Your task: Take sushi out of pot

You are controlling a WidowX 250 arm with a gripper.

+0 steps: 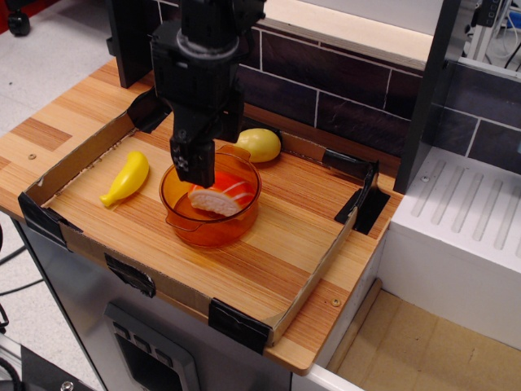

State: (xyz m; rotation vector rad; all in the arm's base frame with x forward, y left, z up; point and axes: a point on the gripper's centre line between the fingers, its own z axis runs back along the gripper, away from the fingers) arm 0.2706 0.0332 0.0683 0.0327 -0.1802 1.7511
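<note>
Overhead view: the hand [194,173] hangs over the pot; whether its fingers are apart or together cannot be told. One sushi [224,198] lies inside the single pot. One banana [126,177] lies left, one lemon [258,144] behind. Cardboard walls edge the bench [269,261]; open surface lies right and front.
</note>
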